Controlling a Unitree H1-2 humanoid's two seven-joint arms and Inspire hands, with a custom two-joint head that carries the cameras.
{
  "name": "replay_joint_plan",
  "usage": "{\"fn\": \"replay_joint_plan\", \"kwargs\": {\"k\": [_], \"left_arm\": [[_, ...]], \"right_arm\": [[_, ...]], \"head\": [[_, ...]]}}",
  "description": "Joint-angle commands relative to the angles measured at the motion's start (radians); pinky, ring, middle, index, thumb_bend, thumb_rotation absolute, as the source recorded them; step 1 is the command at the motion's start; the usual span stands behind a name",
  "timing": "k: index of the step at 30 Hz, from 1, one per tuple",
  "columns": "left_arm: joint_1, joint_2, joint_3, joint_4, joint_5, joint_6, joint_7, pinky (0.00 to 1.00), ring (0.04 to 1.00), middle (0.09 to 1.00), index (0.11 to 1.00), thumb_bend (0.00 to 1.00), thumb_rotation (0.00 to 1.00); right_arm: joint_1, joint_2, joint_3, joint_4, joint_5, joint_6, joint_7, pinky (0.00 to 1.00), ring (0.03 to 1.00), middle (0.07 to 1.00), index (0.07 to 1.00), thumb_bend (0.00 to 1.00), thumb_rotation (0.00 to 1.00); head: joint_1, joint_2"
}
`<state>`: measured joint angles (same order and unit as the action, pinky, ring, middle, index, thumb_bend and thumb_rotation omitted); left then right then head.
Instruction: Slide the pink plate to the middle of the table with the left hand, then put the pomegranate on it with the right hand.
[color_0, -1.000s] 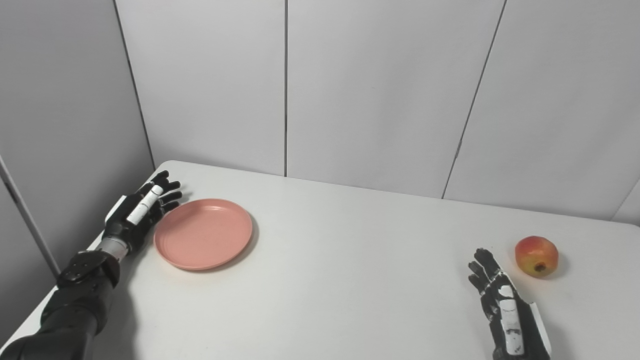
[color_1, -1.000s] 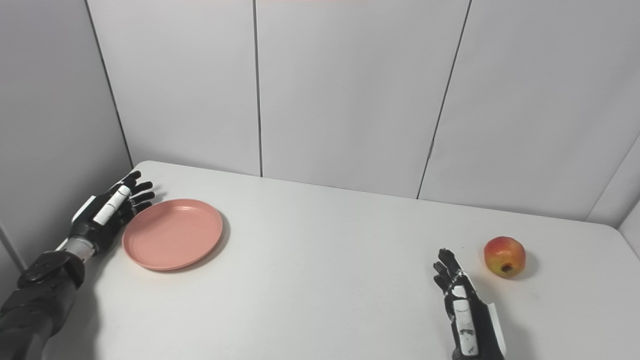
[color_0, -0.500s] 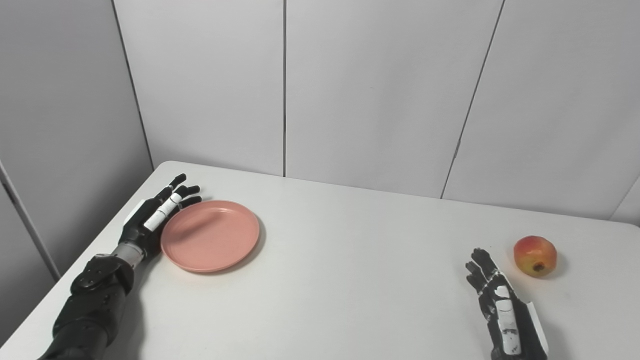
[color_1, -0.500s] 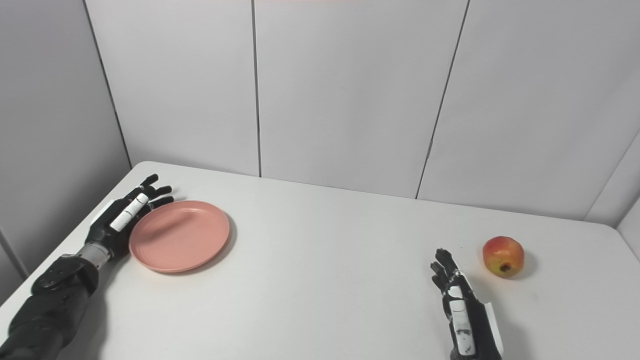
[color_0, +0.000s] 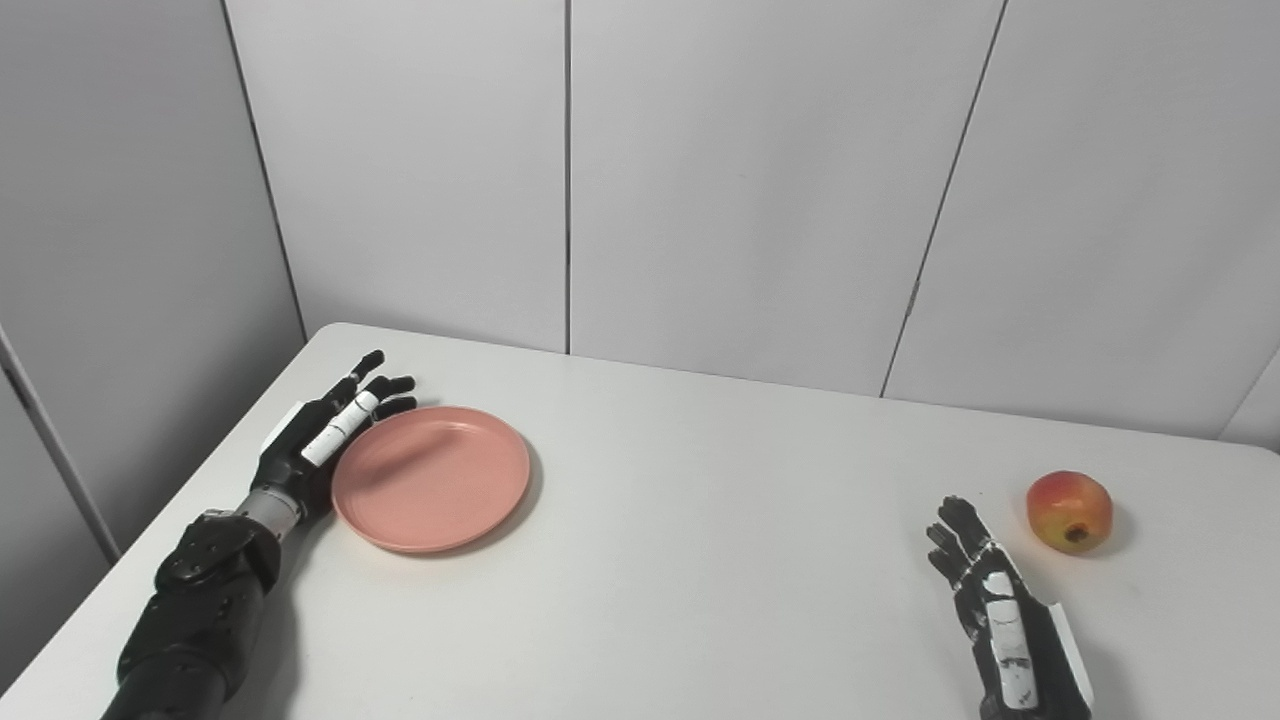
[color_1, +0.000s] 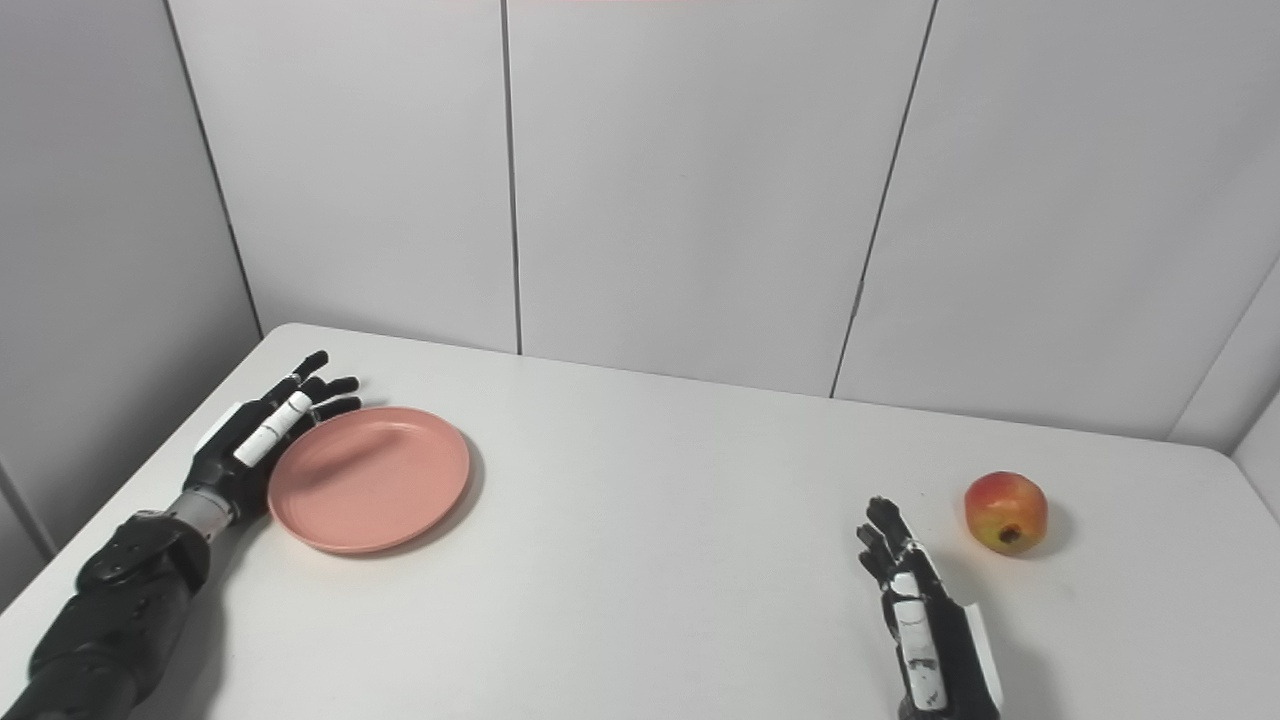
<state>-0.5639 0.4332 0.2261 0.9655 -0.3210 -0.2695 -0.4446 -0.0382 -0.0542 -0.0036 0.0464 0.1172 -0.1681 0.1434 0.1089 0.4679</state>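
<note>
The pink plate (color_0: 431, 477) lies flat on the left part of the white table (color_0: 680, 560). My left hand (color_0: 322, 433) is open, its fingers stretched out, its edge pressed against the plate's left rim. The red-yellow pomegranate (color_0: 1070, 497) sits near the table's right edge. My right hand (color_0: 995, 615) rests open near the front right, fingers pointing away from me, a short way left of and in front of the pomegranate, not touching it.
Grey wall panels (color_0: 700, 180) close off the back and the left side of the table. The table's left edge (color_0: 200, 470) runs just beside my left forearm. White tabletop stretches between the plate and the pomegranate.
My left hand has moved right against the plate's rim and pushed the plate a little to the right. The right hand and the pomegranate have stayed where they were.
</note>
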Motion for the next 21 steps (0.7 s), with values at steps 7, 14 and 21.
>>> {"fn": "replay_joint_plan", "kwargs": {"k": [7, 14, 21], "left_arm": [[-0.006, -0.054, -0.042, -0.136, 0.049, 0.064, 0.074, 0.76, 0.804, 0.802, 0.930, 0.90, 0.56], [0.026, -0.089, -0.086, -0.234, 0.122, 0.117, 0.163, 0.70, 0.769, 0.780, 0.912, 0.91, 0.59], [0.060, -0.114, -0.117, -0.315, 0.149, 0.160, 0.189, 0.73, 0.788, 0.803, 0.927, 0.85, 0.61]], "right_arm": [[0.085, 0.015, 0.008, 0.077, -0.002, -0.015, -0.003, 0.93, 0.916, 0.933, 0.892, 0.85, 0.94], [0.085, 0.017, 0.009, 0.073, -0.008, -0.015, -0.005, 0.92, 0.912, 0.930, 0.890, 0.84, 0.95], [0.086, 0.017, 0.010, 0.073, -0.012, -0.015, -0.004, 0.93, 0.914, 0.932, 0.892, 0.84, 0.95]], "head": [[-0.002, 0.006], [-0.004, 0.011], [-0.005, 0.012]]}}
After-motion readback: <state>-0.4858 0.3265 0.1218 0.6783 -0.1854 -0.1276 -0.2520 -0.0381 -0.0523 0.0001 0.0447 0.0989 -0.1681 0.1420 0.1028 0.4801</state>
